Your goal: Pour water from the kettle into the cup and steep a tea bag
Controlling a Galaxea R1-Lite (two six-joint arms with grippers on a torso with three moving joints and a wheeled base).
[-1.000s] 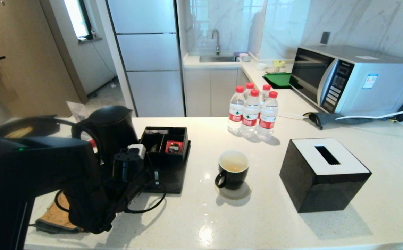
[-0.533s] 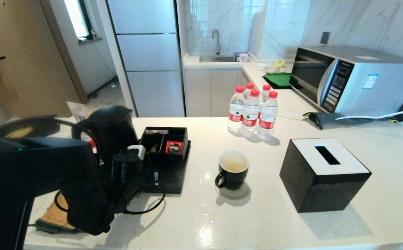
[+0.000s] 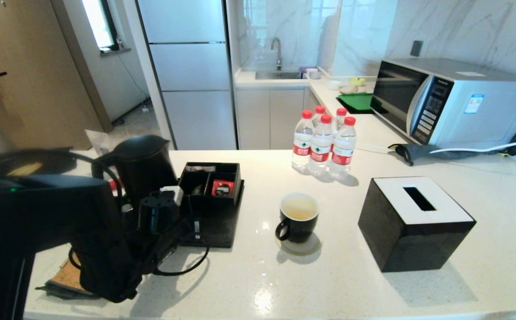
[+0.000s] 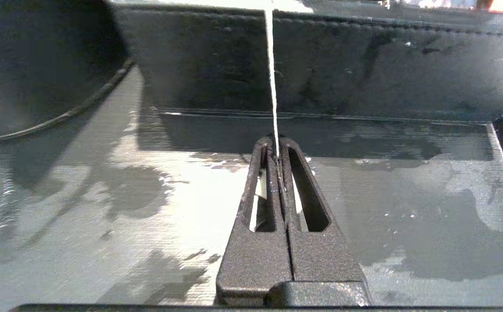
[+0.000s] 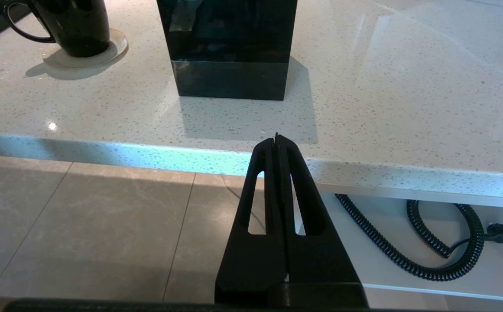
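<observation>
Left gripper (image 4: 277,149) pinches the tea bag string (image 4: 271,73) above the tray (image 4: 407,208), at the cup's (image 3: 299,217) nine o'clock; right gripper (image 5: 277,139) closed, empty.

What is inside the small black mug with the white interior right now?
Inside the small black mug, the head view shows pale yellowish water low against the white wall. No tea bag or string is visible in it; anything sunk at the bottom cannot be made out.
</observation>
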